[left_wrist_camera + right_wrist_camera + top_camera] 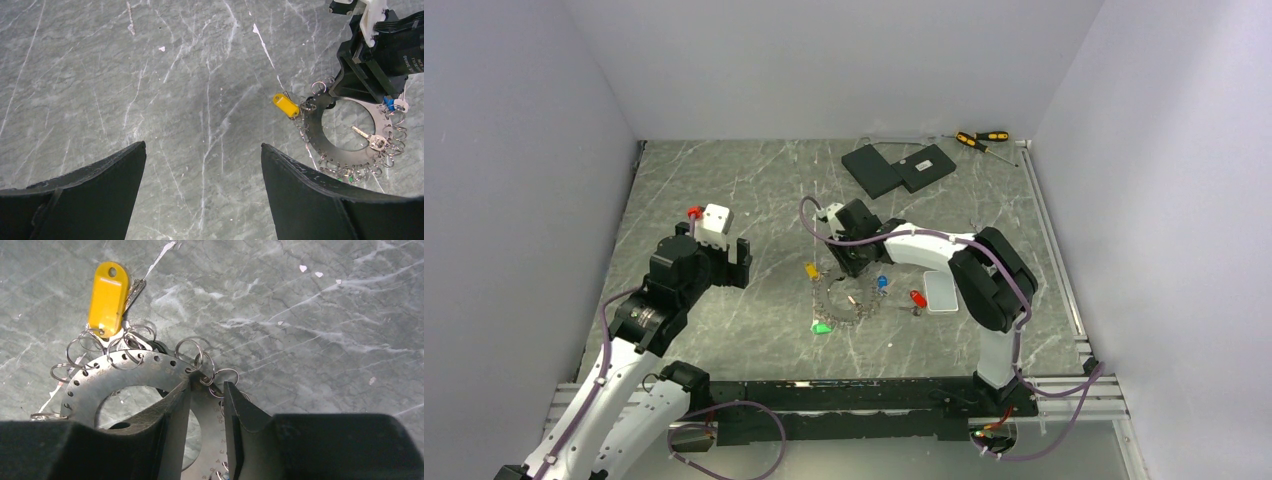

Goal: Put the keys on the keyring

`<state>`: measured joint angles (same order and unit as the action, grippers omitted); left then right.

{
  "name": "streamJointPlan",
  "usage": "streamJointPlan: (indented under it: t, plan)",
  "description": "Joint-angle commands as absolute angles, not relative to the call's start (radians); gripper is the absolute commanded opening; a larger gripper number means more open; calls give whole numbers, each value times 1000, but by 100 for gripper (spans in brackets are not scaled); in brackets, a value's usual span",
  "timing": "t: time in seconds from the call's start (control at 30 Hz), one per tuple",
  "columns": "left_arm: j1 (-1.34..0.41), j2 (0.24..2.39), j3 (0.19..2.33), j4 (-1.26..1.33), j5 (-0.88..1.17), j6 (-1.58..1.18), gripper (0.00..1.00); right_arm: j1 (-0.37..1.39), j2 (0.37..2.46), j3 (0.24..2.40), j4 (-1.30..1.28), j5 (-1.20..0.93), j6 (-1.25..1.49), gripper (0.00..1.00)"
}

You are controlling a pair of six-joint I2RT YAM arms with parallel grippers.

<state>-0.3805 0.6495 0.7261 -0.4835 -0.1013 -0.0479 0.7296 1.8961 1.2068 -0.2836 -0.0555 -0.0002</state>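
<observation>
Right gripper [205, 390] on the keyring [125, 367], task partly done
Its narrow jaws straddled the ring's band on the tabletop [100, 75]; whether they clamped it, I cannot tell. The left gripper [202, 155] hung wide and empty. The yellow key [107, 297] looked attached, while the red key [916, 298] seemingly lay loose beside the ring.

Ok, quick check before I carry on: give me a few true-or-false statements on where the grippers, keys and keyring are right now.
1. The left gripper holds a key. False: it is open and empty.
2. The right gripper has a finger on either side of the keyring band. True.
3. The yellow key lies at the keyring's rim. True.
4. The screwdrivers lie beside the keyring. False: they lie far off, next to the black slabs.
</observation>
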Motion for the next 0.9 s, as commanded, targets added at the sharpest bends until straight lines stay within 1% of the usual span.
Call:
streamJointPlan:
  t: [0.0,0.17,0.37,0.5,0.53,0.63,0.87]
  plan:
    - [-376,638,759,-463,-87,-55,90,717,1878,1198,-245,-82,-17,30]
    - [-376,638,759,-462,-88,-55,90,697,1883,1188,-230,-91,-14,25]
    - [-376,640,759,-463,-85,-55,90,689,1900,1187,-225,-102,-14,15]
    - [-376,638,759,-462,-85,-55,90,689,1897,1179,-215,-118,-17,1]
    - [-376,639,759,-461,-86,-55,90,689,1893,1176,-210,-125,-17,0]
    - [-376,638,759,-462,-85,-55,90,689,1878,1163,-194,-137,-20,0]
    - [-376,635,760,-463,-86,-55,90,674,1769,1105,-125,-206,-2,0]
